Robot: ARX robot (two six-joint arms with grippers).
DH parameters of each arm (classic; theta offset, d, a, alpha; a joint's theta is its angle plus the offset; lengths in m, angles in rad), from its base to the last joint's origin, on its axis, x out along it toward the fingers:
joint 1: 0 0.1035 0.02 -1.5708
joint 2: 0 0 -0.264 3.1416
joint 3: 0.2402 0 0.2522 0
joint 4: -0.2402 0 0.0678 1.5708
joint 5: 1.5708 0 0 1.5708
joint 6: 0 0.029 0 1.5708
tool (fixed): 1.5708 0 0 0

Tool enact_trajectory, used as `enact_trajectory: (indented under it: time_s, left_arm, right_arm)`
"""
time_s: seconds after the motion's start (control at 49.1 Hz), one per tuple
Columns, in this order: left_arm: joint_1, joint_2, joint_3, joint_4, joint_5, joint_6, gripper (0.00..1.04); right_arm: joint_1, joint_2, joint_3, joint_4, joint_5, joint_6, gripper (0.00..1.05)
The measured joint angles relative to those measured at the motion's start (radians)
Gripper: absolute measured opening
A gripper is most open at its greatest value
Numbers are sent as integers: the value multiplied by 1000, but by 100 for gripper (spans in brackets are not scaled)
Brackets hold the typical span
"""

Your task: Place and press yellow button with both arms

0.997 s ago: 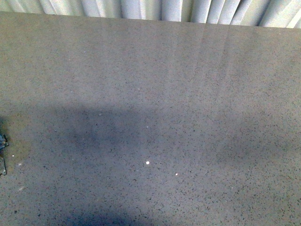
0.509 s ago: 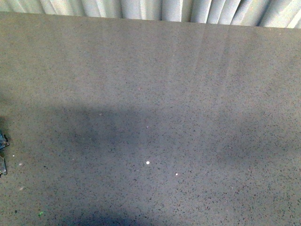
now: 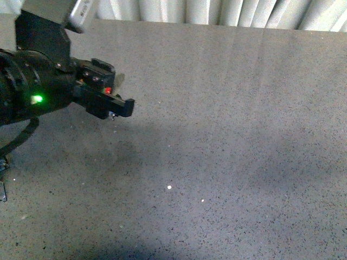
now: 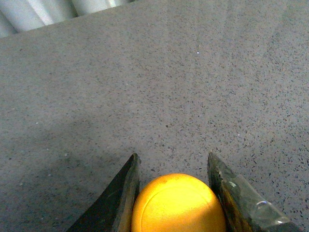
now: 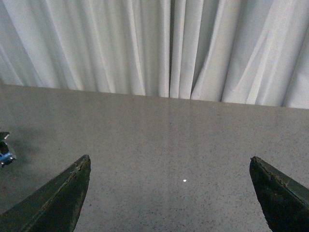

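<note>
My left arm, black with a green light, reaches in from the left of the front view, and its gripper (image 3: 116, 105) hangs above the grey speckled table (image 3: 227, 141). In the left wrist view the left gripper (image 4: 172, 166) is shut on the yellow button (image 4: 176, 205); its domed yellow-orange cap sits between both jaws. The cap does not show in the front view. In the right wrist view my right gripper (image 5: 169, 164) is open and empty, jaws wide apart over bare table. The right arm is out of the front view.
White pleated curtains (image 3: 227, 12) hang behind the table's far edge. A small dark metal object (image 3: 2, 179) lies at the table's left edge. Small white specks (image 3: 169, 187) dot the table's middle.
My left arm has come into the front view from the left, carrying the button above the table. Earlier frames showed only the bare table.
</note>
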Motion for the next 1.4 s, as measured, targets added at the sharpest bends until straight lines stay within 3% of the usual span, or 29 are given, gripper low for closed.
enact_trajectory:
  time_s: [0.183,0.529,0.855,0.997,1.18,1.404]
  left_arm:
    - [-61,110,40,48,-26,-2,34]
    - [-79,194,43,87,-45,2,35]
    - [-94,176,-4,92,-21,-19,97]
    - [-88,114,-40,91,5,-28,95]
    - [6,-62,-131,26,99,-42,96]
    - [243,-283,-152,-135,239,-122,96]
  right_arm:
    - [0,0,0,0,0,0,96]
    - [0,0,0,0,0,0,96]
    - [0,0,0,0,0,0,96]
    - [0,0,0,0,0,0,96]
    - [0,0,0,0,0,0,96]
    - [0,0,0,0,0,0,96]
